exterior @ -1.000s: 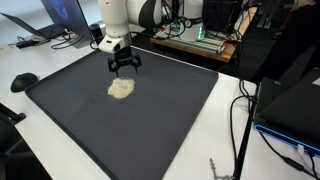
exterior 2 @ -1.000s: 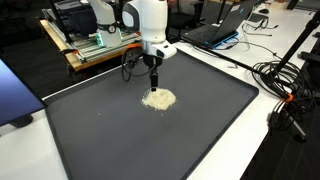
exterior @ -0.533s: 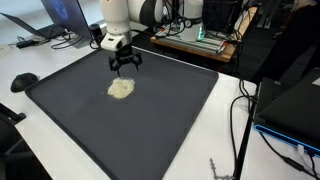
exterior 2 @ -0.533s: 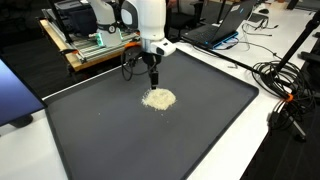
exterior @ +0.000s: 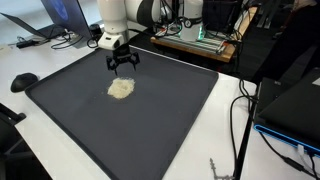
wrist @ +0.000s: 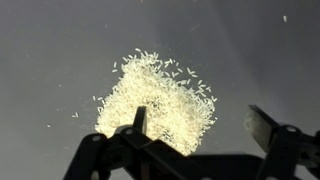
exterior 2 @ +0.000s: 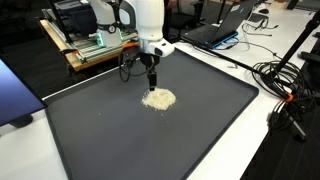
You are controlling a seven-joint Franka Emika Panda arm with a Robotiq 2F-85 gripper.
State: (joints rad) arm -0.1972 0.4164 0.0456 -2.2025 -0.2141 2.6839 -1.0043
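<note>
On the wide dark grey rectangular mat, your black two-fingered gripper hangs empty, its jaws spread wide, just above the small heap of pale rice grains near the mat's middle. The heap is untouched.

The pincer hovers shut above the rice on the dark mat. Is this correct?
No, the pincer is open: the wrist view shows its jaws spread wide. It does hover above the rice on the dark mat.
</note>
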